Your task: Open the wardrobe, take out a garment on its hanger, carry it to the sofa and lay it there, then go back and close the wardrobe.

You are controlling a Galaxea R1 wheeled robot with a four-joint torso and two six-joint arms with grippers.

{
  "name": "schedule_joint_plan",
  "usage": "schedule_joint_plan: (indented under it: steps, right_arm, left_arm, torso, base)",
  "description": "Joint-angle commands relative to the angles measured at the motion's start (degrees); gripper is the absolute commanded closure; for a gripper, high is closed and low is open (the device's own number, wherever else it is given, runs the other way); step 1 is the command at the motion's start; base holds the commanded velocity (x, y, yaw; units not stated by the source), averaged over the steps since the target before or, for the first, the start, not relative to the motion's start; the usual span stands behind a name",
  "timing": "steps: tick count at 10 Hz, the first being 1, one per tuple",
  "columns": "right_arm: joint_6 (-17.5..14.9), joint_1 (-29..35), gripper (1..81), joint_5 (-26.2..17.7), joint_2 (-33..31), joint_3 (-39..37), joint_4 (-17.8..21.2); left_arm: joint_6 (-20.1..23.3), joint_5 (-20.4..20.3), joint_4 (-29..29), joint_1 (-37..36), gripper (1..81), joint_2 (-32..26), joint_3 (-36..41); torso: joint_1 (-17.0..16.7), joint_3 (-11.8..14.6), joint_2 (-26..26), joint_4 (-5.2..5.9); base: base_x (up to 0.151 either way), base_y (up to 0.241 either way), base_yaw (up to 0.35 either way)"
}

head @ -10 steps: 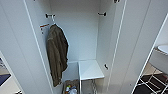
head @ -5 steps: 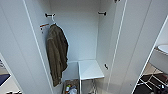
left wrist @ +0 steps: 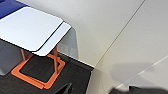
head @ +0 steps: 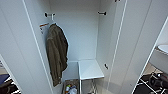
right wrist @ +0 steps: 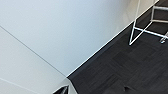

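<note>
The wardrobe (head: 82,35) stands right in front of me with both white doors swung wide, the left door (head: 17,50) and the right door (head: 140,37) framing the inside. A dark olive-green jacket (head: 57,53) hangs at the left, under a short rail bracket (head: 49,15). Low at the right inside is a white shelf (head: 90,68). Dark parts of my left gripper (left wrist: 100,91) lie close to a white wardrobe panel (left wrist: 112,32). My right gripper (right wrist: 95,91) hangs over dark carpet (right wrist: 125,62), beside another white panel (right wrist: 50,30).
A box of small items (head: 71,88) sits on the wardrobe floor. A white side table (left wrist: 32,32) on an orange frame (left wrist: 37,72) stands by my left arm. A white wire frame (right wrist: 147,25) is near my right arm. A round white table edge (head: 162,48) lies at the right.
</note>
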Motion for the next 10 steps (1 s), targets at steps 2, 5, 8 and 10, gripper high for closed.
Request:
schedule_joint_plan:
  steps: [2, 5, 8, 10]
  right_arm:
    - [3.3, 14.4, 1.0, -12.9, 5.5, 7.6, 10.8]
    - [3.3, 13.5, 1.0, -14.5, 6.9, 14.7, 12.4]
    - [3.3, 10.3, 1.0, -13.4, 9.2, 19.9, 12.4]
    - [3.0, 8.2, 1.0, -13.1, 13.5, 20.5, 12.1]
  left_arm:
    - [-0.1, 7.4, -6.1, -10.4, 1.0, 3.9, 3.0]
    - [0.0, 11.3, -8.8, -11.5, 1.0, 9.7, 7.9]
    - [0.0, 12.7, -9.0, -10.4, 1.0, 15.5, 10.3]
    - [0.0, 12.7, -9.0, -9.2, 1.0, 19.1, 10.5]
  torso:
    - [0.0, 0.0, 0.0, 0.0]
    - [0.1, -0.1, 0.1, 0.0]
    - [0.1, -0.1, 0.1, 0.0]
    - [0.1, -0.1, 0.1, 0.0]
  base:
    - [0.0, 0.0, 0.0]
    - [0.0, 0.0, 0.0]
    - [0.0, 0.0, 0.0]
    - [0.0, 0.0, 0.0]
